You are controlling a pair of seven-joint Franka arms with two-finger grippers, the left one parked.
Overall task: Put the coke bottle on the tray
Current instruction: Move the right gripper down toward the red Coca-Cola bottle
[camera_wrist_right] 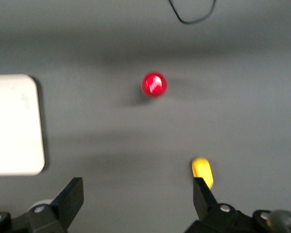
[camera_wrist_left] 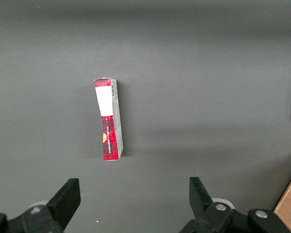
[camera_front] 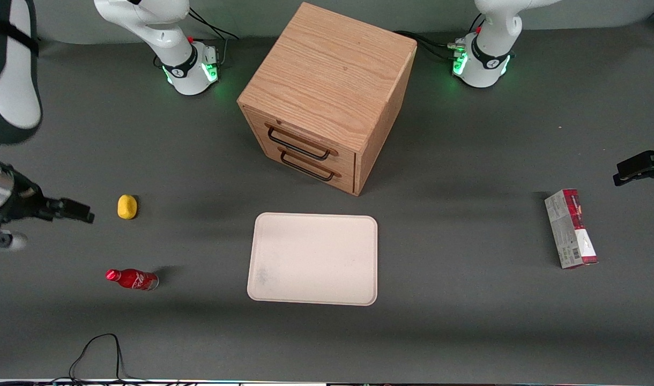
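The coke bottle [camera_front: 132, 279] is small, red and glossy with a red cap. It stands on the dark table toward the working arm's end, apart from the tray. The right wrist view shows it cap-on as a red disc [camera_wrist_right: 154, 85]. The tray [camera_front: 312, 259] is cream with rounded corners and lies flat in front of the wooden cabinet; two corners of it [camera_wrist_right: 14, 126] show in the right wrist view. My gripper [camera_front: 69, 209] hangs above the table, farther from the front camera than the bottle. It [camera_wrist_right: 136, 189] is open, with nothing between its fingers.
A yellow lump [camera_front: 127, 207] [camera_wrist_right: 202, 170] lies on the table, well below my fingers. A wooden two-drawer cabinet [camera_front: 327, 91] stands mid-table. A red-and-grey carton [camera_front: 571, 228] [camera_wrist_left: 109, 121] lies toward the parked arm's end. A black cable [camera_front: 99, 354] loops at the table's front edge.
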